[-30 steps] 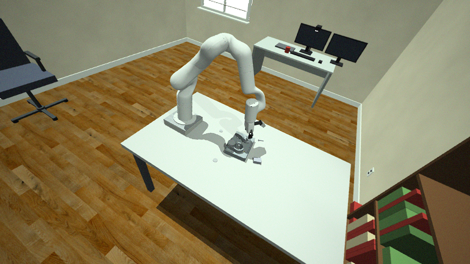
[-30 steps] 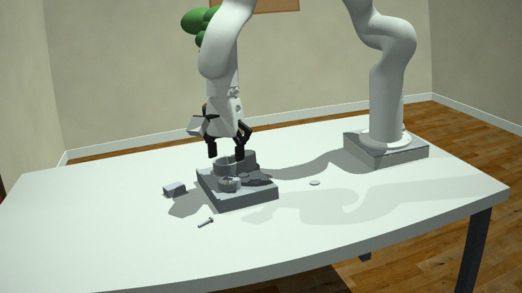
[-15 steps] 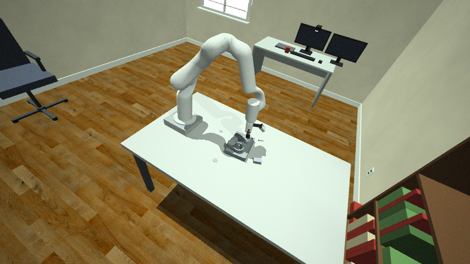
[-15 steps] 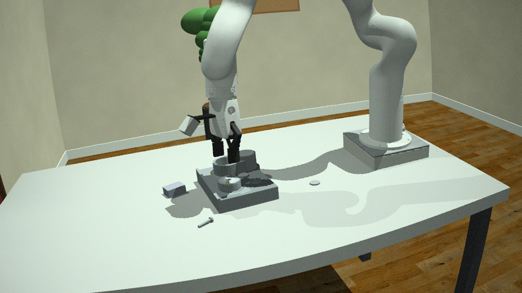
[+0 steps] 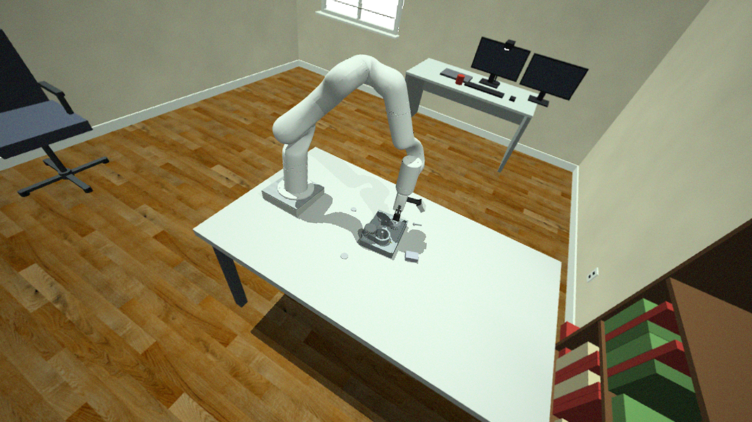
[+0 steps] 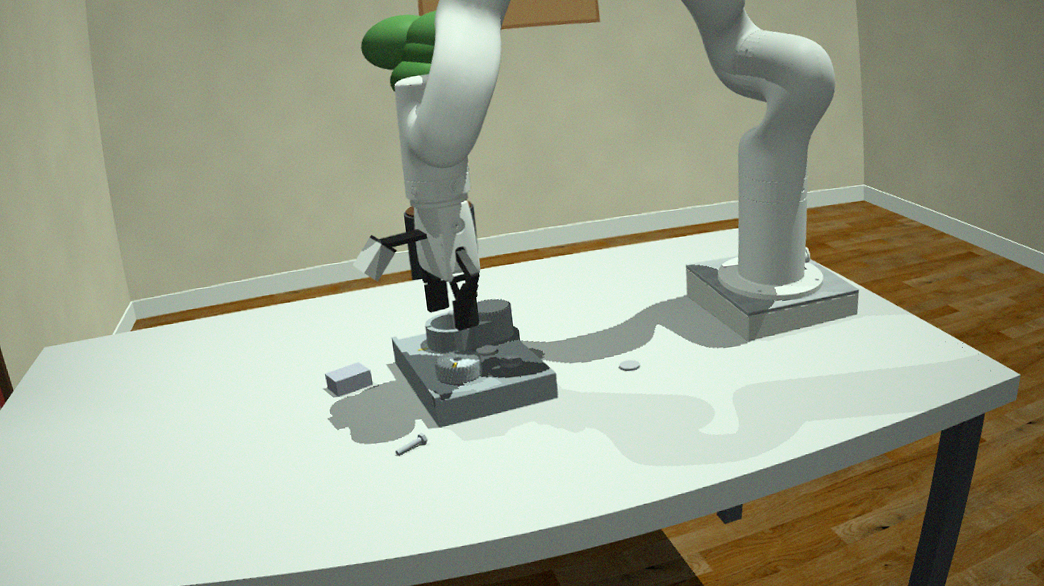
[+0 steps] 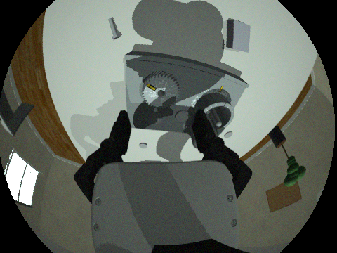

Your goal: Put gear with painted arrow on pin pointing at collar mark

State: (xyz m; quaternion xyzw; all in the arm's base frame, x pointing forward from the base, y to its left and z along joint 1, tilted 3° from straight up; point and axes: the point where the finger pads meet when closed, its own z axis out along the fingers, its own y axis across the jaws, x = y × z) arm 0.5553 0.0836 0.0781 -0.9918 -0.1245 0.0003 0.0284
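Observation:
The grey timing case (image 6: pixel 504 397) (image 7: pixel 136 75) (image 5: pixel 376 247) stands on the white table. The light gear with the yellow arrow (image 6: pixel 457 369) (image 7: pixel 159 91) lies flat on top of the case, near its front. I cannot make out the pin under it. A dark round collar-like cylinder (image 6: pixel 486 321) (image 7: pixel 215 112) rises at the back of the case and bears a small yellow mark on its rim. A dark flat gear lies beside the light one. My gripper (image 6: pixel 449 308) (image 7: pixel 161 118) (image 5: pixel 396 215) is open and empty. It hangs just over the dark cylinder, behind the light gear.
A bolt (image 6: pixel 411 443) (image 7: pixel 114 28) lies in front of the case and a small grey block (image 6: pixel 348 377) (image 7: pixel 239 35) to its left. A small flat disc (image 6: pixel 628 365) lies towards the arm's base (image 6: pixel 771 302). A bookshelf stands past the table's left end.

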